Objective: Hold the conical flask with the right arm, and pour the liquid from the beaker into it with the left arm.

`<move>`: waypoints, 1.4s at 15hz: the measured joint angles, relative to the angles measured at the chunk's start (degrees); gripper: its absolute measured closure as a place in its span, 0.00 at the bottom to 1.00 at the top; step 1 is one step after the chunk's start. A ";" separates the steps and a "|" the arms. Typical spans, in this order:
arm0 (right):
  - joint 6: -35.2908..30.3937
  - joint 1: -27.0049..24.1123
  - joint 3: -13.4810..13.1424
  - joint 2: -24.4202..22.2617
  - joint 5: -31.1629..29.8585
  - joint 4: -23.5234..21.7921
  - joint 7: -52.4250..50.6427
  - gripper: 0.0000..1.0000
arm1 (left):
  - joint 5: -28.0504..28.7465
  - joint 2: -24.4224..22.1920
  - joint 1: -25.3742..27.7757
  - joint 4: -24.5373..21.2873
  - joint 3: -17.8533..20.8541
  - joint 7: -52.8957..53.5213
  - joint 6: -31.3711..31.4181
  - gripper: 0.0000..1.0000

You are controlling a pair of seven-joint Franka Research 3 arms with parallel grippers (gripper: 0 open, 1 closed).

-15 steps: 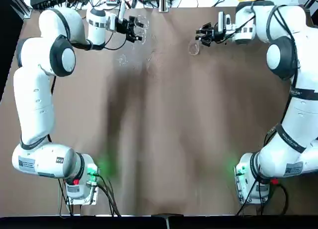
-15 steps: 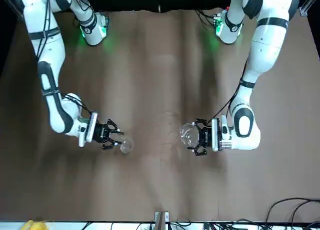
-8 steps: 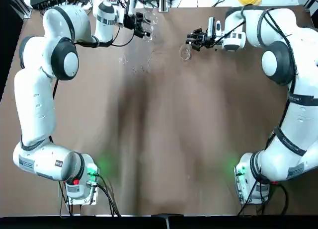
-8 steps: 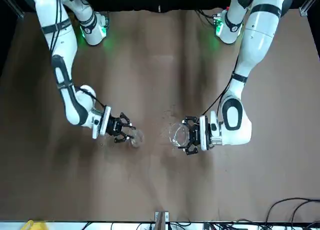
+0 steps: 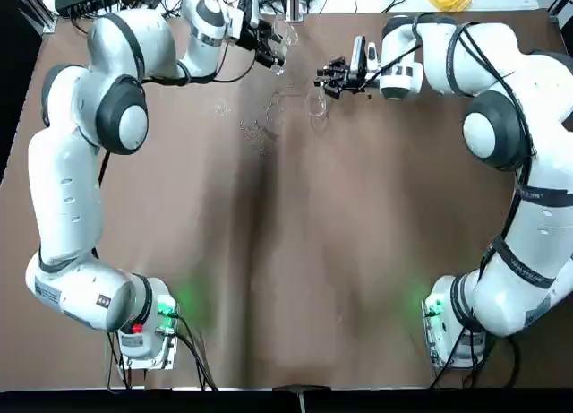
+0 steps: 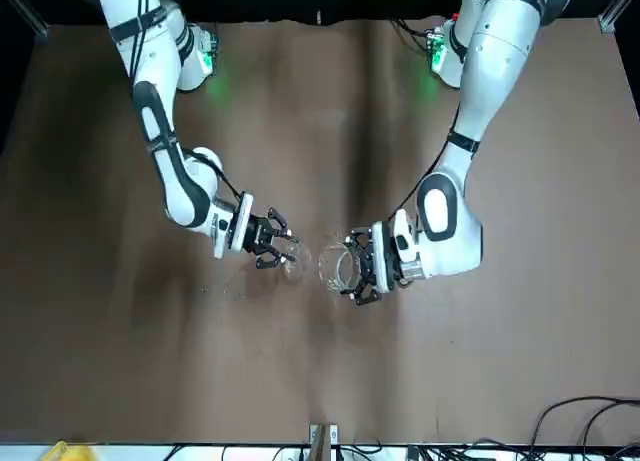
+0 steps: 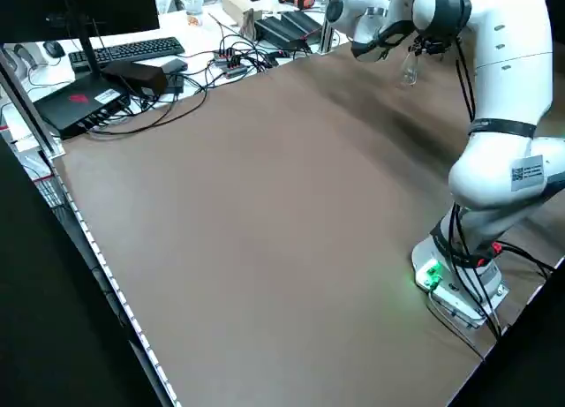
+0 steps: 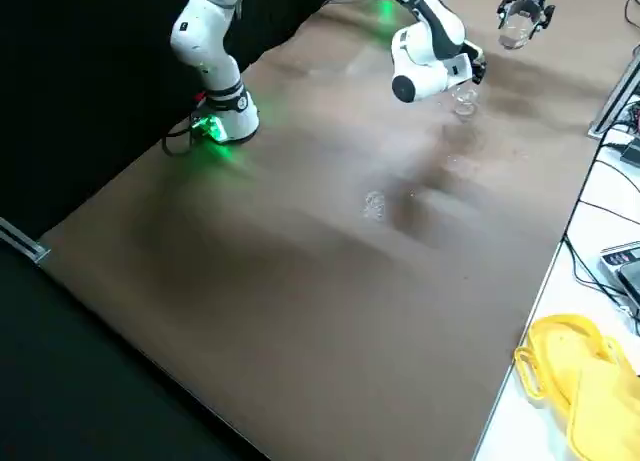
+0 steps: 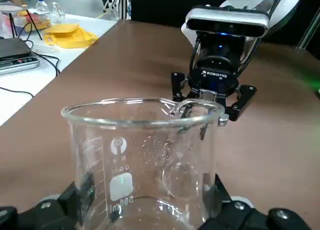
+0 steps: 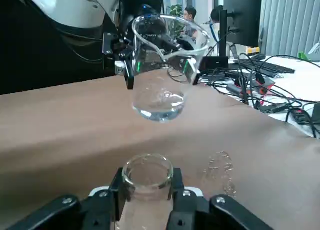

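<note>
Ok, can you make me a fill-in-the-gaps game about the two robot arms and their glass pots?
The left gripper holds the beaker up in the ____.
The right gripper grips the conical flask by its ____.
A little liquid lies at the beaker's ____.
The table is ____ in colour.
Missing words: air, neck, bottom, brown.

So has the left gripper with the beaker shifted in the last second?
Yes. In the top view the left gripper, shut on the beaker, has moved rightwards along the table's far edge, closer to the conical flask.
</note>
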 joint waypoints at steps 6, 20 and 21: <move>1.19 2.61 -0.39 0.00 4.26 -0.20 -0.18 0.61 | 5.27 0.00 -3.06 -0.09 0.32 -0.65 3.89 0.02; 3.26 5.39 -0.62 -0.01 5.37 -0.19 -0.33 0.61 | 16.44 -1.17 -6.55 -0.05 0.42 -0.92 7.62 0.02; 3.28 5.42 -0.63 -0.01 5.37 -0.19 -0.33 0.61 | 17.25 -1.20 -6.68 -0.05 0.44 -1.01 7.88 0.02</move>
